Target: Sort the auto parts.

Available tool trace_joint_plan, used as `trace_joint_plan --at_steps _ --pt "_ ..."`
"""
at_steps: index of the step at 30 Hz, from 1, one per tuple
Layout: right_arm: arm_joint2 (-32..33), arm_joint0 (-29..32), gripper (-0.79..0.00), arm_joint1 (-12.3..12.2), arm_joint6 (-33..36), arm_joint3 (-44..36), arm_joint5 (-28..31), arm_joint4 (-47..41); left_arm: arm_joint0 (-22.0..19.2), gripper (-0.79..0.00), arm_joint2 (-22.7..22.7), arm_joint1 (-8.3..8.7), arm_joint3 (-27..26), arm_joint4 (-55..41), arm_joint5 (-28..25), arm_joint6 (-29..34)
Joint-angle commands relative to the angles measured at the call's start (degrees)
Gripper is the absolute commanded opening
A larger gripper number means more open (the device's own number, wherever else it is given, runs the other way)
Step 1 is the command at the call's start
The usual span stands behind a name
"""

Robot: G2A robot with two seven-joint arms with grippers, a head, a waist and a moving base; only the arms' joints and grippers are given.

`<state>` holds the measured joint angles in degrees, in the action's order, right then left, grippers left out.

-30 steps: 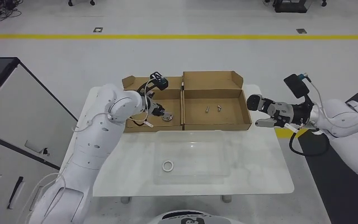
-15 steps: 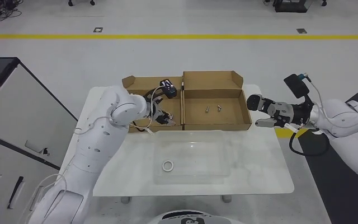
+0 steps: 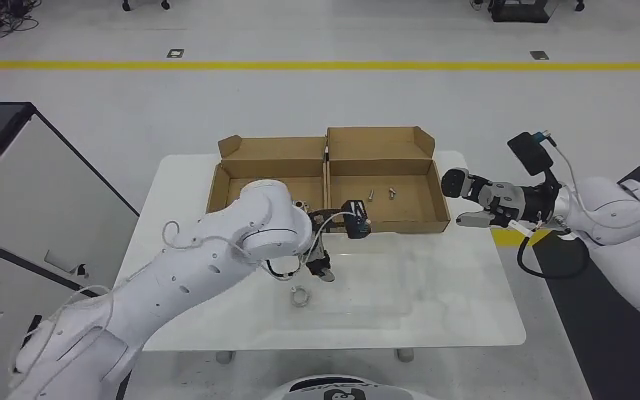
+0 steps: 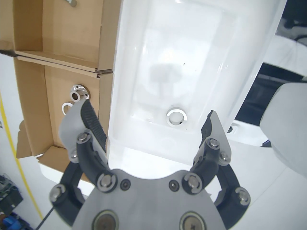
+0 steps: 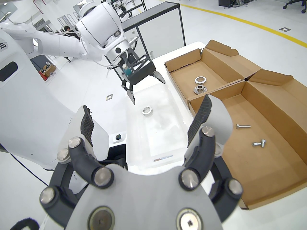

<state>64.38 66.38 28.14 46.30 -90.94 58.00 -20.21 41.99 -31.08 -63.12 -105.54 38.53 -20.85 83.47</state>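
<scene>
Left hand (image 4: 148,110) above shiny silver ring (image 4: 176,118)

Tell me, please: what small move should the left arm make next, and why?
Probably lower the left gripper onto the ring and close on it. The jaws are open and empty, the gripper hangs over the tray, and the ring lies flat and alone there, between the fingertips in the left wrist view.

I am noting brown cardboard boxes (image 3: 420,203), a silver ring (image 4: 168,117), a translucent white tray (image 4: 263,48), a silver bolt (image 5: 243,126), a white tabletop (image 3: 185,190), and black ridged pads (image 4: 92,120) on the left tool (image 4: 147,108).
</scene>
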Motion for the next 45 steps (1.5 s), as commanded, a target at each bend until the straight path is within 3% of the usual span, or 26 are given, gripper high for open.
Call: trace_joint_plan --at_steps 1,8,15,22,26,31,45 --pt "0.0 0.0 0.000 0.0 0.0 0.0 0.0 0.0 -3.0 0.000 4.5 1.05 0.5 -1.4 -0.5 -0.5" --pt "0.0 0.0 0.000 0.0 0.0 0.0 0.0 0.0 -11.0 0.000 15.1 3.41 1.1 -6.8 -1.0 -1.0" --pt "0.0 0.0 0.000 0.0 0.0 0.0 0.0 0.0 -15.5 0.000 21.3 3.55 3.5 -9.9 -2.4 -2.4" --pt "0.0 0.0 0.000 0.0 0.0 0.0 0.0 0.0 -13.8 0.000 21.3 2.21 6.3 -9.0 -3.7 -3.7" --pt "0.0 0.0 0.000 0.0 0.0 0.0 0.0 0.0 -12.3 -0.062 21.3 1.23 8.1 -7.6 -3.9 -4.0" --pt "0.0 0.0 0.000 0.0 0.0 0.0 0.0 0.0 -10.4 -0.040 21.3 -0.07 9.4 -5.6 -3.1 -3.2" --pt "0.0 0.0 0.000 0.0 0.0 0.0 0.0 0.0 -8.1 -0.099 21.3 -2.62 13.7 -2.8 -1.6 -1.6"
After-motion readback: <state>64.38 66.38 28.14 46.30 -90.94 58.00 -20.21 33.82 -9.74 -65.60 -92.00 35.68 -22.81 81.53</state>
